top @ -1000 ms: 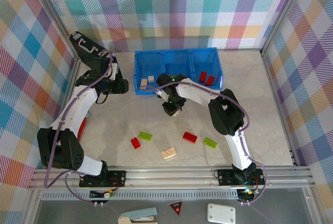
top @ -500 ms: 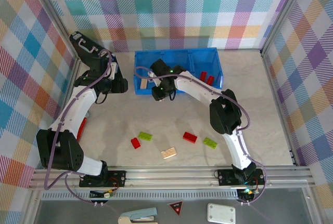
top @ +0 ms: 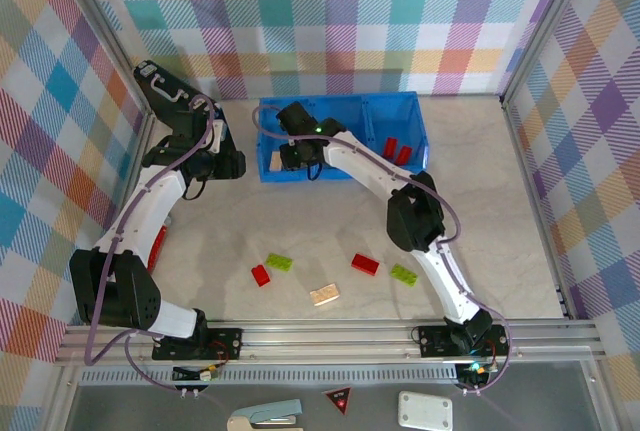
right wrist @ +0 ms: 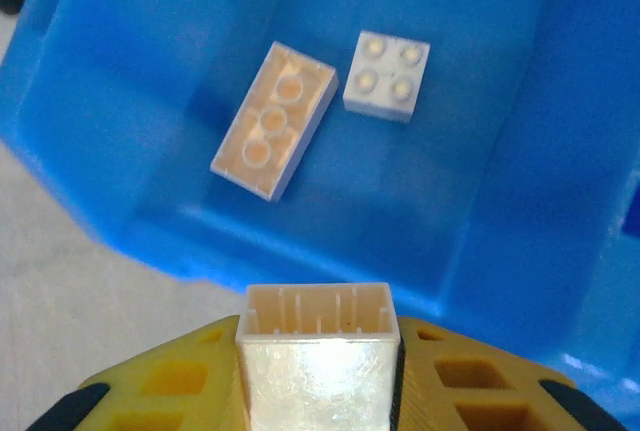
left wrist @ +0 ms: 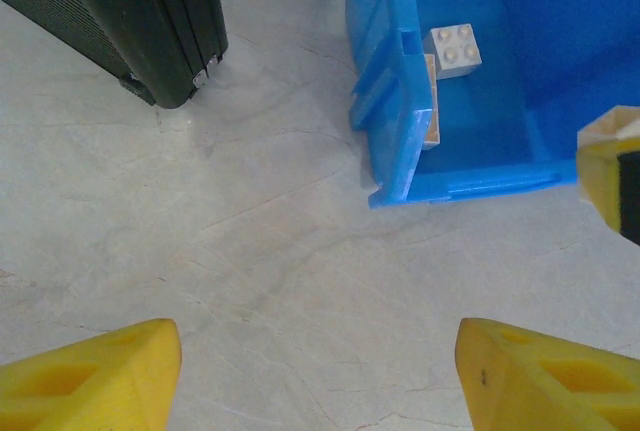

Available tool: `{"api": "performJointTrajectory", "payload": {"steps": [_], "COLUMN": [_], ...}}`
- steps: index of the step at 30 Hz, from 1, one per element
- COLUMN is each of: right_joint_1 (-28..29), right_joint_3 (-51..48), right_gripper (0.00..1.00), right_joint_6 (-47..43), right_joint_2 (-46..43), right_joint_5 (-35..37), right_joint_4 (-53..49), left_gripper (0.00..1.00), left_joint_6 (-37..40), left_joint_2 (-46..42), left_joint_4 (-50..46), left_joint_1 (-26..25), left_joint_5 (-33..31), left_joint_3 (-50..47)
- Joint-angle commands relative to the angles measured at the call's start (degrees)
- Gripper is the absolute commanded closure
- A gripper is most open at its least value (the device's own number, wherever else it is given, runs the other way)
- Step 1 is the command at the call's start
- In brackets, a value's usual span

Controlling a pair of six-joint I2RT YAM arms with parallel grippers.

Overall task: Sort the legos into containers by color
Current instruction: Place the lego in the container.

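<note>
Cream lego (right wrist: 318,326) sits pinched betw. the fingers of the R gripper (right wrist: 318,361), ribbed hollow showing at its far end. It hangs about over the near wall of the left compartment (right wrist: 470,181) of the blue bin (top: 340,101). Jaws are closed to the brick's width, nothing else in them. Two cream pcs lie on that floor: a long one (right wrist: 272,119) underside-up and a square 2x2 (right wrist: 387,75) studs-up, just beside it, not touching. So the colour match looks right; the drop goes here.

To do it well, imo: push a bit further in so the brick is fully past the near wall before opening. Let go at the lip and it could tip back out. Go low, open gently, aim for bare floor, then lift straight up clear of the rim.

Outward: red pcs (top: 396,149) are in the right compartment. On the table (top: 480,211), unsorted:
- a red brick (top: 260,274)
- a green brick (top: 279,262)
- a cream brick (top: 323,294)
- a second red (top: 365,264)
- a second green (top: 404,273)

L gripper (left wrist: 310,376) is spread wide and empty, off the bin's left corner nr the black case (left wrist: 130,11). Best left there, out of R's way.
</note>
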Motion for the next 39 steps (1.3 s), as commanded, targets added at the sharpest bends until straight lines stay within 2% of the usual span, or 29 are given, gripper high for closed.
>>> {"api": "performJointTrajectory", "payload": {"steps": [1, 8, 12, 17, 23, 32, 39], "right_joint_1": [0.7, 2.3, 2.5, 2.7, 2.9, 3.2, 3.3], "right_joint_3": [4.9, 8.1, 9.1, 9.5, 10.6, 11.2, 7.5], "right_gripper": [0.71, 0.69, 0.68, 0.63, 0.5, 0.49, 0.49], "right_joint_6": [7.2, 11.4, 12.7, 13.0, 12.8, 10.5, 5.3], "right_joint_2": [3.3, 7.2, 8.9, 10.3, 10.2, 6.3, 0.8], "right_joint_5": [3.1, 12.3, 14.0, 13.3, 12.9, 11.0, 4.1], "right_joint_4": [0.2, 1.1, 0.9, 0.8, 0.2, -1.9, -5.1], "left_gripper": [0.28, 0.28, 0.27, 0.28, 0.28, 0.28, 0.28], "left_joint_6": [0.0, 0.2, 0.3, 0.5, 0.4, 0.3, 0.2], "left_joint_2": [-1.4, -2.1, -2.2, -2.6, -2.8, -2.3, -1.4], "left_joint_4": [1.0, 1.2, 1.3, 1.3, 1.1, 1.0, 0.6], "left_joint_1": [0.8, 0.8, 0.7, 0.8, 0.8, 0.8, 0.8], "left_joint_5": [-0.7, -1.2, -1.4, -1.5, -1.6, -0.7, 0.4], "left_joint_3": [-0.7, -1.0, -1.1, -1.0, -1.0, -0.9, -0.6]}}
